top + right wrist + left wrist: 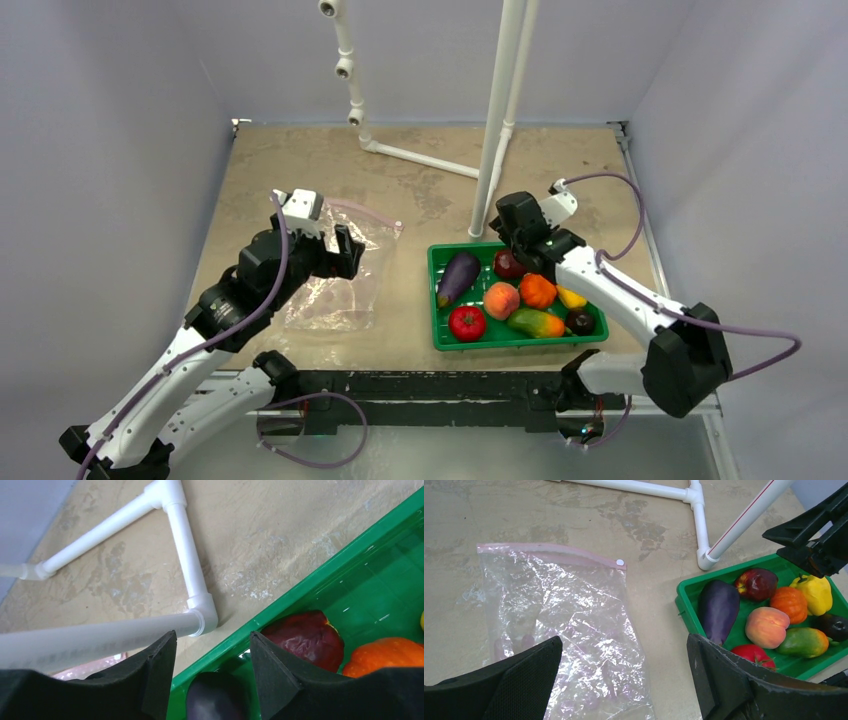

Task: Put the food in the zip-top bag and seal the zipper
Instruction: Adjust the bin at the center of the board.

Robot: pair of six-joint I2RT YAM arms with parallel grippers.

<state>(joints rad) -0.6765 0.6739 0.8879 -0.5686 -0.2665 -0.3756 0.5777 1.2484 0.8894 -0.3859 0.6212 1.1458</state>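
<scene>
The tray (433,300) was green; the eggplant (458,277) purple; the tomato (467,322) red; the peach (501,299) pink-orange; the mango (535,322) green-orange; the pepper (571,297) yellow; the zip-top bag (335,290) clear, its zipper (365,211) pale pink; the table (300,160) mottled tan.

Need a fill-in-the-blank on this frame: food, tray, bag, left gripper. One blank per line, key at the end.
1. The eggplant, tomato and peach all lie in the ___ tray.
2. The left gripper hovers over the zip-top bag with its jaws ___.
3. The bag's zipper is a pale ___ strip.
4. The bag holds ___ of the food.
Missing words: green; open; pink; none.
</scene>
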